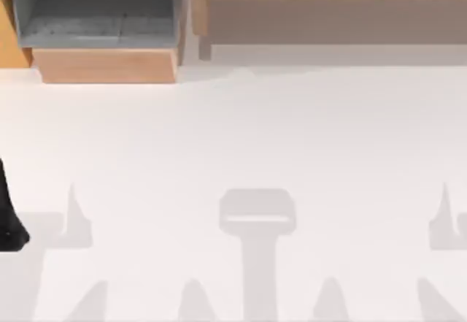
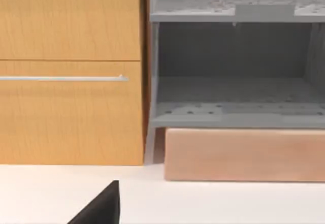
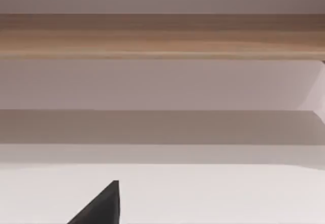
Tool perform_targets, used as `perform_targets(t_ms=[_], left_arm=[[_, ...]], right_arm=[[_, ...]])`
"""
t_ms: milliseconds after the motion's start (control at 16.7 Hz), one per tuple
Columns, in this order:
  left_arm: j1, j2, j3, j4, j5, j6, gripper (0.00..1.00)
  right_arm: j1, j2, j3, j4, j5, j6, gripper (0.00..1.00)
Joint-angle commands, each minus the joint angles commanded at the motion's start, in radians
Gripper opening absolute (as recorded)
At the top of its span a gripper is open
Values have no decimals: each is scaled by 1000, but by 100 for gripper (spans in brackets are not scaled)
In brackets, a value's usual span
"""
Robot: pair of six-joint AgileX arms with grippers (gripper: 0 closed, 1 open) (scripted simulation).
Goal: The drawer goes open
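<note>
Pale wood fronted the drawer (image 1: 109,65), which was seen from above at about 11 o'clock on the white table (image 1: 248,139). It was still shut in its cabinet, and the grey, bare shelf above it was laid open to the camera. In the left wrist view the same drawer front (image 2: 244,155) was shown standing below the grey shelves (image 2: 233,10), just beside a darker wooden door (image 2: 71,112) fitted with a thin metal handle (image 2: 61,78).

The left arm (image 1: 7,216) was caught at the table's edge at about 8 o'clock, well apart from the drawer. Nothing was being touched by the left tool (image 2: 101,209), of which a dark sliver was recorded above the table. Whether it was apart or together could not be told. The right tool (image 3: 101,209) was likewise glimpsed as a dark sliver facing a long wooden ledge (image 3: 162,36), away from the drawer, and its state could not be told either.

The task was judged to be only beginning: the drawer was not yet open, no tool was on it, and the left arm had yet to reach it and pull it.
</note>
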Motion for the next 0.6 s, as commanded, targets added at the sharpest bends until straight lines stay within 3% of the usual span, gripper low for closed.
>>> perform_targets(t_ms=[300,600], left_arm=[[-31,67,46,43,-33,5,100],[-153,376,209,196,-153,10,100]], right_arm=[[0,0,0,0,0,0,100],[0,0,0,0,0,0,100]])
